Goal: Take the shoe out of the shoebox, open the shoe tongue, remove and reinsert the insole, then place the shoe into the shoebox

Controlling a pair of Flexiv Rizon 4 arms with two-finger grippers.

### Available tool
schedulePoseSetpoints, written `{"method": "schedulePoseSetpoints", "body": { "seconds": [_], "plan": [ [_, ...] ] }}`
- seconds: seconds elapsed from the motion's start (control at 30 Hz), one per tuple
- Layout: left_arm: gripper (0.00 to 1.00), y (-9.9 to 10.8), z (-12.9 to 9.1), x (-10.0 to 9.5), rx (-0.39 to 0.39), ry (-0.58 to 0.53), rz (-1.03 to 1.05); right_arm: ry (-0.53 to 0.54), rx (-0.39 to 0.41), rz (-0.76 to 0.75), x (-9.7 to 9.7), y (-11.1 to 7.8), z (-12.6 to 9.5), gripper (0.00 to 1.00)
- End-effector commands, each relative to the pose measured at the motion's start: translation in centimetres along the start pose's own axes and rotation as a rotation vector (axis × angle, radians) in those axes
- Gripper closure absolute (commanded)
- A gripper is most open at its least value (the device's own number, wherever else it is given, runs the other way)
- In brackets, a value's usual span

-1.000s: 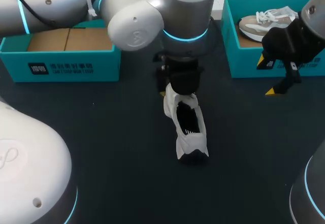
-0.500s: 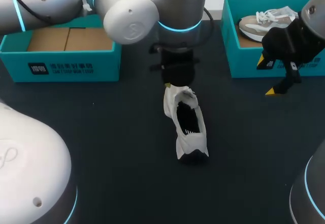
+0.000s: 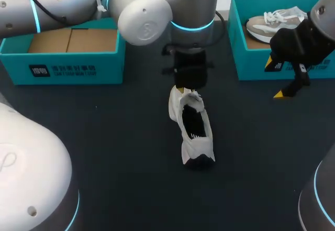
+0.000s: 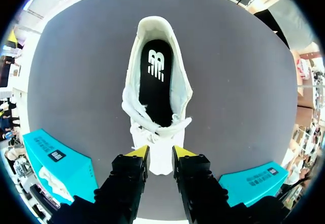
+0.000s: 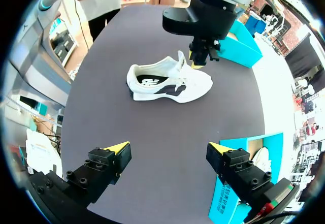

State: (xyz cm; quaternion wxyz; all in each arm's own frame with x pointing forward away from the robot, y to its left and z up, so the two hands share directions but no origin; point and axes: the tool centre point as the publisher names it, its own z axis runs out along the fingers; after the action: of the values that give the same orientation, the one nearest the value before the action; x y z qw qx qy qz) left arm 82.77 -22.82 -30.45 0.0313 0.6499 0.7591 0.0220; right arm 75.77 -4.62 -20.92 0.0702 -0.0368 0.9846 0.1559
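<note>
- Head view: the shoe [image 3: 192, 131] lies out of its box in the middle of the frame on the dark surface [image 3: 104, 147], its opening turned upward so that the inside can be reached.
- The left pincer [image 3: 183, 88] hangs just above the shoe's far end, probably placed there to work the tongue.
- The shoebox [image 3: 236, 42] stands in the upper right of the frame with a second shoe [image 3: 272, 24] in it. Another box [image 3: 73, 66] stands in the upper left.
- The right pincer [image 3: 276, 79] is held at the right edge in front of the shoebox, well apart from the shoe. It is judged to be parked there so that the left arm is not hindered.
- Left wrist view: the fingers of the left pincer [image 4: 160, 155] stand a narrow gap apart, and nothing is seen clamped between them.
- The shoe's toe is seen through that gap, and the bunched tongue [image 4: 155, 127] lies just ahead of the tips.
- The black insole [image 4: 155, 82] is seen seated flat inside, so its removal is judged not yet done.
- Right wrist view: the right pincer [image 5: 170, 150] is spread wide and empty.
- The shoe lies on its sole well ahead of it, with the left pincer over the lace end.
- The shoebox is seen just beside the right pincer's finger, close by for the final return of the shoe.
</note>
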Motion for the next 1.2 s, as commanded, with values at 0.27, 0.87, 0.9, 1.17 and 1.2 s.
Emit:
{"method": "schedulePoseSetpoints", "body": {
  "seconds": [0.27,0.87,0.9,1.17,1.2],
  "plan": [
    [0.72,-1.7,1.8,-0.3,0.06,-0.015,0.017,-0.002,0.002,0.0,0.1,0.0,0.1,0.0],
    [0.71,-4.8,1.2,-0.7,0.081,-0.054,0.028,-0.002,0.002,0.0,0.1,0.0,0.1,0.0],
    [0.71,-4.8,1.3,-0.8,0.082,-0.056,0.028,-0.002,0.002,0.0,0.1,0.0,0.1,0.0],
    [0.71,-6.9,1.6,-0.7,0.113,-0.059,0.033,-0.002,0.002,0.0,0.1,0.0,0.1,0.0],
    [0.71,-7.1,1.6,-0.7,0.112,-0.055,0.027,-0.002,0.002,0.0,0.1,0.0,0.1,0.0]
  ]
}}
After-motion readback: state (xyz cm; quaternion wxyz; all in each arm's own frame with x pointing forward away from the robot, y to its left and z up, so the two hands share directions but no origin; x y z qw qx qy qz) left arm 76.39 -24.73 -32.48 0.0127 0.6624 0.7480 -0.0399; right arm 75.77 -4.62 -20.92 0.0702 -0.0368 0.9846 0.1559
